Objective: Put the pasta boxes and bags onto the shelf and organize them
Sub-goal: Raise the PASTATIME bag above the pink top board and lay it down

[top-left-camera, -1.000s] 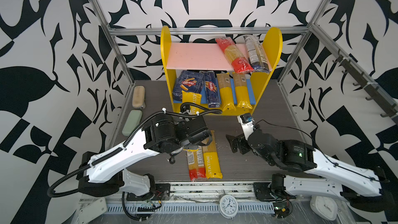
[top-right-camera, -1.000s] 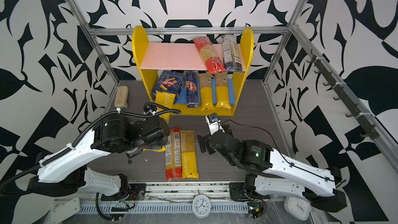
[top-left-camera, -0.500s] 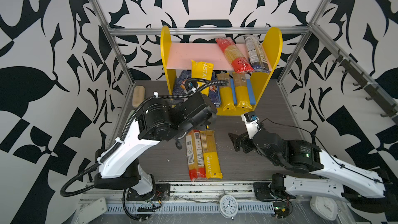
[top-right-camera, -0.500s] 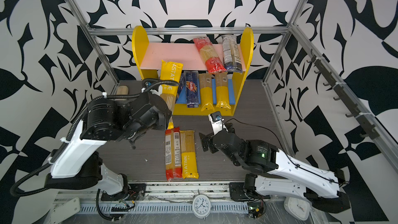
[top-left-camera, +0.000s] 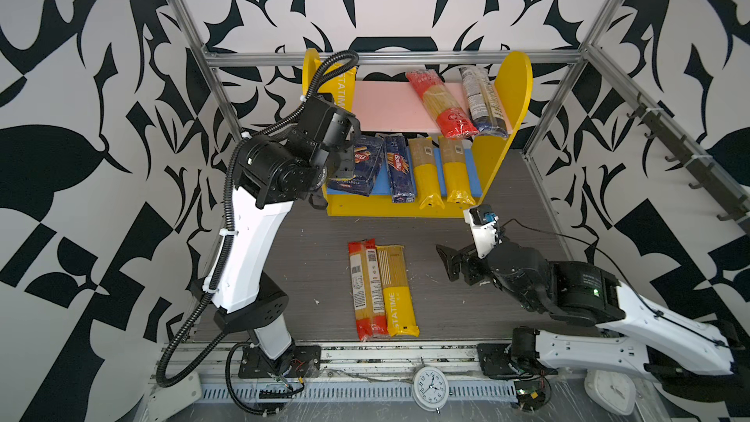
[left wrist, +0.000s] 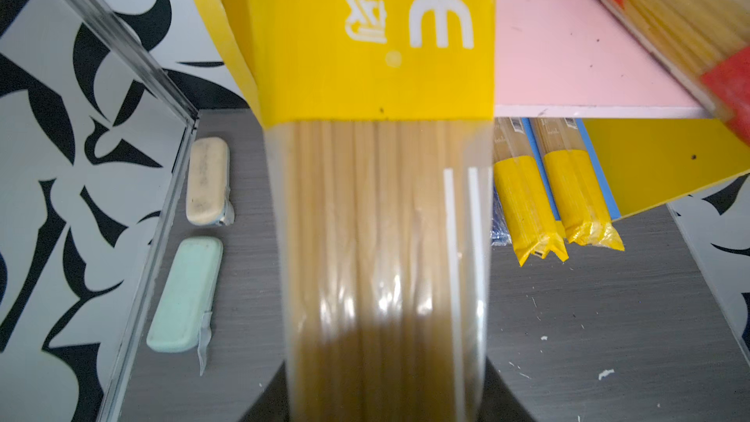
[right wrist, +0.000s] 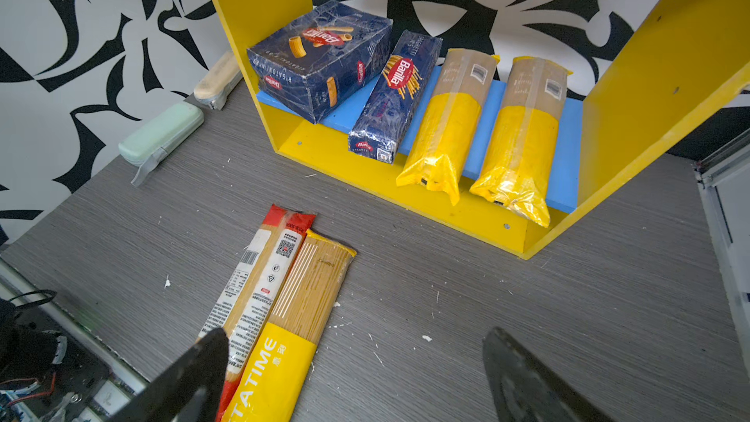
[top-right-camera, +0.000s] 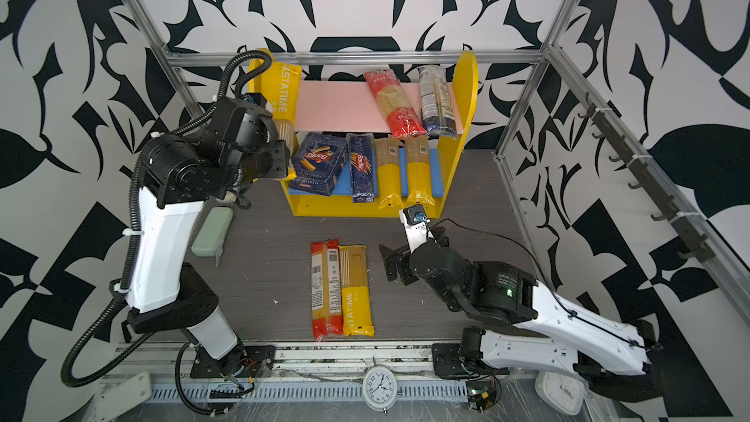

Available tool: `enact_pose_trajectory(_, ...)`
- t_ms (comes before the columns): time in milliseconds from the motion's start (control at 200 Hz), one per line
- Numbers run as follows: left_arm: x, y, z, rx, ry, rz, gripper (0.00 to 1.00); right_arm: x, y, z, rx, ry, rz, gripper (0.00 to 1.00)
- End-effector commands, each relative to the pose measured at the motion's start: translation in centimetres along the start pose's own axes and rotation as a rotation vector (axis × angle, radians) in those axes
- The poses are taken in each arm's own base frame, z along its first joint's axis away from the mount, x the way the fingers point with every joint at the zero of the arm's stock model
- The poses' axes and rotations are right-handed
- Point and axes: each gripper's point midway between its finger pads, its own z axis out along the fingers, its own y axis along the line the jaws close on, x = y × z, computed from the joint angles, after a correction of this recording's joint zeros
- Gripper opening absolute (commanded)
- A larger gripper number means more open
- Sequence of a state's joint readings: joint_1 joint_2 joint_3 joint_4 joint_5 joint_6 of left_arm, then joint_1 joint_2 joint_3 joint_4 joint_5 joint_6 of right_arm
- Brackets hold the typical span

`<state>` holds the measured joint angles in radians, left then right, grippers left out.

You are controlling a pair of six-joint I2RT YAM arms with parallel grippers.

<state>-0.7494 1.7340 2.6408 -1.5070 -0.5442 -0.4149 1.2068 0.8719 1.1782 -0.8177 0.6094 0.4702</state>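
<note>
My left gripper [top-left-camera: 345, 152] is shut on a yellow-ended bag [top-right-camera: 283, 95], holding it at the left end of the shelf's [top-left-camera: 515, 87] pink upper board [top-left-camera: 385, 107]. In the left wrist view that bag [left wrist: 381, 196] fills the middle. A red bag [top-left-camera: 440, 105] and a dark blue bag [top-left-camera: 483, 101] lie on the pink board. On the blue lower board are the wide pasta box [top-left-camera: 361, 168], the narrow one [top-left-camera: 399, 168] and two yellow bags [top-left-camera: 424, 172]. A red bag [top-left-camera: 365, 290] and a yellow bag [top-left-camera: 397, 290] lie on the table, left of my open right gripper [top-left-camera: 450, 263].
A beige case [left wrist: 207, 180] and a green case [left wrist: 184, 294] lie along the left wall beside the shelf. Metal frame posts [top-left-camera: 219, 95] stand at the back corners. Two clocks [top-left-camera: 430, 387] sit by the front rail.
My left arm has lifted the yellow-ended bag from in front of the lower board up to the left end of the upper board. The right arm has hardly moved.
</note>
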Motion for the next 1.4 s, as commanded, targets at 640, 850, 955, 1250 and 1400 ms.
enact_pose_trajectory(640, -13.4, -1.6, 3.7, -0.016, -0.466, 0.125, 0.00, -4.2, -2.4, 1.5, 0.155, -0.035, 0.031, 1.00)
enact_pose_trajectory(850, -13.9, 0.2, 5.8, -0.002, -0.451, 0.079, 0.00, -4.6, -3.7, 2.1, 0.172, -0.019, 0.063, 1.00)
enact_pose_trajectory(955, -14.0, 0.3, 6.8, 0.007, -0.443, 0.076, 0.00, -4.6, -4.0, 2.5, 0.177, -0.009, 0.069, 1.00)
enact_pose_trajectory(1250, -14.6, 0.9, 7.6, -0.016, -0.460, 0.063, 0.11, -4.8, -4.3, 3.4, 0.166, 0.008, 0.081, 1.00)
enact_pose_trajectory(1400, -14.5, 1.4, 7.9, -0.026, -0.454, 0.056, 0.52, -5.0, -4.5, 3.3, 0.169, 0.009, 0.086, 1.00)
